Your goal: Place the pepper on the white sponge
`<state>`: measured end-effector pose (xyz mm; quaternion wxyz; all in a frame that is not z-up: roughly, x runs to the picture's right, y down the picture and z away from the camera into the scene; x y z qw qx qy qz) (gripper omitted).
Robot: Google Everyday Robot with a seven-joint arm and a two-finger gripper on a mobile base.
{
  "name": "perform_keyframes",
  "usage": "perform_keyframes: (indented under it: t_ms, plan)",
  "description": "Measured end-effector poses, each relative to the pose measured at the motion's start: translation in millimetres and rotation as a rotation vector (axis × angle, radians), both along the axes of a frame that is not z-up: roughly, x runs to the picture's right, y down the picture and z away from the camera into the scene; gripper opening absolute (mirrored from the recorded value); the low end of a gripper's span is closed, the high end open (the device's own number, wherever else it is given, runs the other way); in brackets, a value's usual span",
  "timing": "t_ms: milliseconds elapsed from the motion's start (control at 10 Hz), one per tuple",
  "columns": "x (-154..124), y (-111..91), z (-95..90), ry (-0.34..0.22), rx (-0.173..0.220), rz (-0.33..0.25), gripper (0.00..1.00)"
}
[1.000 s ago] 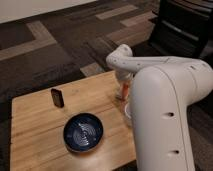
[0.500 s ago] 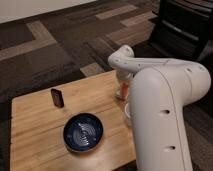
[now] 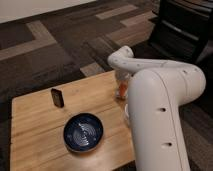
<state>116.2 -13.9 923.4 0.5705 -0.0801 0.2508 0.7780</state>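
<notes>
An orange-red pepper [image 3: 122,89] shows at the right side of the wooden table [image 3: 35,125], just under the end of my white arm. My gripper [image 3: 121,84] is right at the pepper, mostly hidden behind the arm's wrist. A small off-white patch [image 3: 126,113] shows at the arm's edge lower down; I cannot tell whether it is the white sponge. The rest of that area is hidden by the arm.
A dark blue bowl [image 3: 83,132] sits at the middle front of the table. A dark upright rectangular block [image 3: 57,97] stands at the back left. My large white arm [image 3: 160,115] covers the table's right side. Patterned carpet surrounds the table; dark furniture [image 3: 185,25] stands at the upper right.
</notes>
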Motion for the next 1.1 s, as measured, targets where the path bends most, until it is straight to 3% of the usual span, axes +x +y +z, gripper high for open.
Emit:
perform_keyframes:
  t_ms: [200,1100]
  plan:
    - [-2.7,-0.8,-0.4,-0.001,-0.005,0.002,0.40]
    - [-3.7,0.2,0.5,-0.002,-0.007,0.002,0.42]
